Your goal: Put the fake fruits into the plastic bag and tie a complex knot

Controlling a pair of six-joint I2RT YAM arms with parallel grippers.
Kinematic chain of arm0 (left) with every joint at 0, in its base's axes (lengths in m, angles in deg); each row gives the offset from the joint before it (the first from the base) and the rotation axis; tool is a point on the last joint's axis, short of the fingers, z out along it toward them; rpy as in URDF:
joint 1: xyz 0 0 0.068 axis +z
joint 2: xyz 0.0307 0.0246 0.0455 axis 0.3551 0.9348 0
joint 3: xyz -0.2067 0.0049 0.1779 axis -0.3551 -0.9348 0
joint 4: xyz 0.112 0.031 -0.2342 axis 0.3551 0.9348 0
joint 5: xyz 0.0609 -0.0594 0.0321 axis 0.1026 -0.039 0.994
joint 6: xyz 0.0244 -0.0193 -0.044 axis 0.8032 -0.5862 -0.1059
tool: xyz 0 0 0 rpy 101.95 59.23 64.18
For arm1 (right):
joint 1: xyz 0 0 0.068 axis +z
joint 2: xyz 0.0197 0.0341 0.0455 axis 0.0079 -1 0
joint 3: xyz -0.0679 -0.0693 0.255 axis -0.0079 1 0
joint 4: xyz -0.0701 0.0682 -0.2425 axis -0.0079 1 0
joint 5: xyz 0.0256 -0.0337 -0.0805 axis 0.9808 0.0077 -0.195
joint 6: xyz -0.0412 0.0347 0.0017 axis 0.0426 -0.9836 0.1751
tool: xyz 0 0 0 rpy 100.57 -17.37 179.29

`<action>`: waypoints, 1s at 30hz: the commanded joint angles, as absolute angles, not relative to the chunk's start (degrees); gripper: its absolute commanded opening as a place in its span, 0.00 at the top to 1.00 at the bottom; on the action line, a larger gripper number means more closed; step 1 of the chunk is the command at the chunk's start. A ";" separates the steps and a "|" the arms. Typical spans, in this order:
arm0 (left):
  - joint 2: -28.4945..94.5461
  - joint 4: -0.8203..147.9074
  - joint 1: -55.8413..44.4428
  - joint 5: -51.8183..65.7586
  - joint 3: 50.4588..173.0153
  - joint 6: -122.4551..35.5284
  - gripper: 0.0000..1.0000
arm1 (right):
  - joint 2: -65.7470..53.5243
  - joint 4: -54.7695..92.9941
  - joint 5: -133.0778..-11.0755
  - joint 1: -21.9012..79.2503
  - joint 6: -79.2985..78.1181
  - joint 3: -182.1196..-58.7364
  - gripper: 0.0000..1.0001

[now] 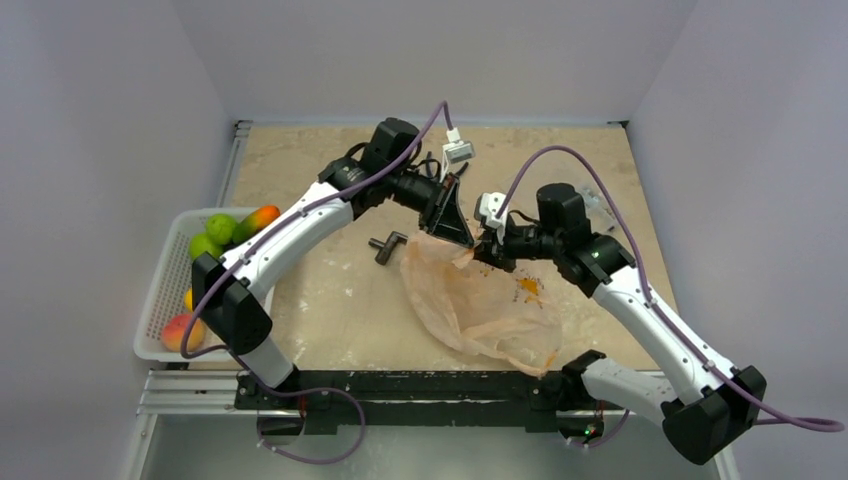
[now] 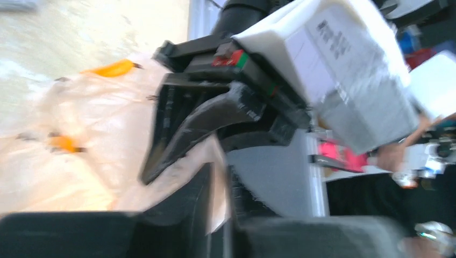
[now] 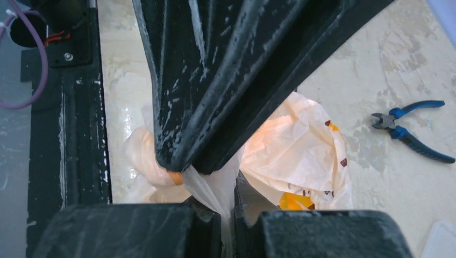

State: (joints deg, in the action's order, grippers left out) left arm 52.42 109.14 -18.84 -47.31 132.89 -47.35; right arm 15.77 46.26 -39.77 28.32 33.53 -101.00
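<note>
Pinching a fold of thin film between pressed-together fingers, the right gripper [image 3: 228,203] holds the far edge of the plastic bag [image 1: 490,300] at mid-table. Just to its left, the left gripper [image 3: 180,162] is slightly open beside the same edge. The bag spreads toward the near side, orange marks showing. Blue-handled pliers [image 3: 411,131] lie on the table [image 1: 320,300] beyond the far side of the bag. The fake fruits [image 1: 222,232] sit in a white basket [image 1: 160,290] at the left edge, well apart from the bag.
</note>
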 commanded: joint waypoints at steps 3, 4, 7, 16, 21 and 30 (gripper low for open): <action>37.99 97.30 -11.70 -31.52 126.09 -50.47 0.30 | 17.62 37.85 -44.71 27.80 17.00 -101.34 1.00; 34.00 94.13 -10.64 -26.92 122.86 -49.35 0.17 | 17.33 37.54 -44.18 27.27 14.35 -101.62 1.00; 24.06 89.98 -10.69 -20.84 114.75 -37.42 0.11 | 16.61 34.25 -40.48 25.80 2.04 -101.16 1.00; 9.91 87.41 -26.71 -1.81 95.89 -4.23 0.21 | 13.01 21.16 -26.11 18.64 -21.15 -97.73 1.00; 13.35 81.05 -31.63 2.65 94.49 3.91 0.16 | 13.03 14.98 -22.43 18.62 -28.49 -96.01 1.00; 23.19 78.02 -32.99 5.33 98.46 8.85 0.22 | 13.95 13.93 -17.11 18.92 -30.00 -94.79 1.00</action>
